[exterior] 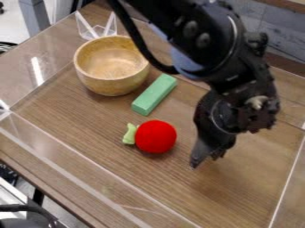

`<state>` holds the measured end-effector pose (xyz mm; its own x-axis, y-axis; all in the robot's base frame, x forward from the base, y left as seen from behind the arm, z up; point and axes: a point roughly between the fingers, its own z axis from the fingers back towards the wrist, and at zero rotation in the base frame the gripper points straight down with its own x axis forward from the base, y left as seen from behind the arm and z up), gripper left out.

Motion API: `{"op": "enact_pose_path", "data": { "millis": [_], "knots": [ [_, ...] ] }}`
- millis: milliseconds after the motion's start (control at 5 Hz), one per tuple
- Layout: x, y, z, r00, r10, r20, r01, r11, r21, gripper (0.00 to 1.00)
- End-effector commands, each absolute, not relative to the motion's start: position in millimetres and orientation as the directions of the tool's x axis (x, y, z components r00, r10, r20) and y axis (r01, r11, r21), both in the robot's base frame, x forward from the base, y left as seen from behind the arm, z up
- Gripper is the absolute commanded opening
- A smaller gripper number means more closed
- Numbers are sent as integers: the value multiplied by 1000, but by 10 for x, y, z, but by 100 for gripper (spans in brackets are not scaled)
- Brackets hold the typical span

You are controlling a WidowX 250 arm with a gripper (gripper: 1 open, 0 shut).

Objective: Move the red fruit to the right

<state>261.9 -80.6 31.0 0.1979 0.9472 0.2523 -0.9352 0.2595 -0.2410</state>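
The red fruit (pixel 155 136) is a small bright red ball with a green leafy cap on its left side, lying on the wooden table near the middle. My gripper (pixel 197 162) hangs just to the right of it, pointing steeply down with its tip close to the table. Its fingers are slightly apart at their tips with nothing between them. A narrow gap separates the tip from the fruit.
A wooden bowl (pixel 112 64) stands at the back left. A light green rectangular block (pixel 154 93) lies between the bowl and the fruit. Clear plastic walls (pixel 71 174) ring the table. Bare wood stretches to the right of the gripper.
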Motion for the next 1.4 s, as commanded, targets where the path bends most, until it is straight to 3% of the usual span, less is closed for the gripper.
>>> {"op": "enact_pose_path", "data": {
  "millis": [0, 400, 1000, 1200],
  "knots": [
    [2631, -930, 370, 168, 957, 237, -936, 230, -266, 0],
    [2699, -775, 385, 237, 950, 204, -923, 286, -256, 0],
    [2570, -672, 510, 205, 962, 178, -935, 246, -253, 0],
    [2541, -723, 544, 269, 948, 171, -918, 306, -251, 0]
  ]
}}
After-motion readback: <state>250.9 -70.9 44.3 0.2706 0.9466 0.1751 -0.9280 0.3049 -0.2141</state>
